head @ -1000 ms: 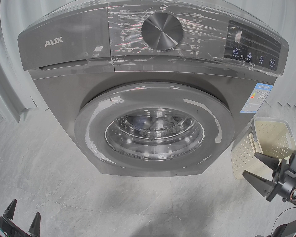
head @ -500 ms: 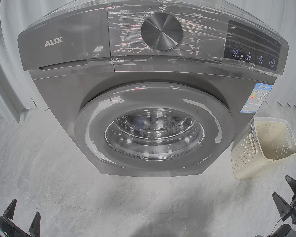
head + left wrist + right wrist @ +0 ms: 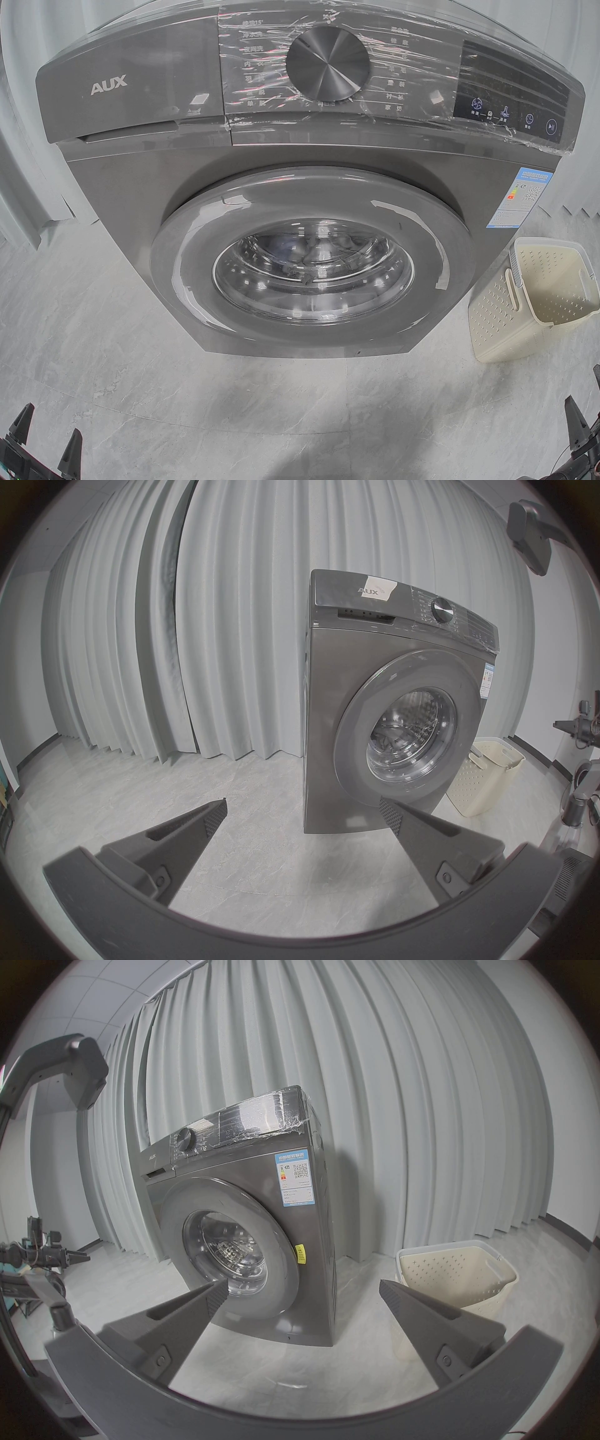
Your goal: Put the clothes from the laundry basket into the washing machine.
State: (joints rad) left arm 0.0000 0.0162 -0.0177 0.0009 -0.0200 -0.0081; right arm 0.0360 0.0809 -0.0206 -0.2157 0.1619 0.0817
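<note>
The grey washing machine (image 3: 187, 187) stands in front of me, and its round glass door (image 3: 312, 269) is closed, with the steel drum visible behind the glass. To its right on the floor sits the cream perforated laundry basket (image 3: 537, 300), its inner walls bare. My left gripper (image 3: 49, 428) is open and holds nothing, low at the left and far from both. Low at the right, below the basket, my right gripper (image 3: 584, 387) is also open and holds nothing. The wrist views show the machine (image 3: 406, 730) (image 3: 237, 1241) and the basket (image 3: 484, 774) (image 3: 456, 1272) beyond the open left gripper (image 3: 301, 805) and right gripper (image 3: 301, 1285).
Pale marble-look floor (image 3: 281, 400) spreads wide in front of the machine. White pleated curtains (image 3: 219, 636) hang behind and beside it. A control dial (image 3: 328, 62) and a film-wrapped panel sit on the machine's top front.
My right gripper has moved from in front of the basket to the bottom right corner of the head view, still open. The left gripper, machine and basket have not moved.
</note>
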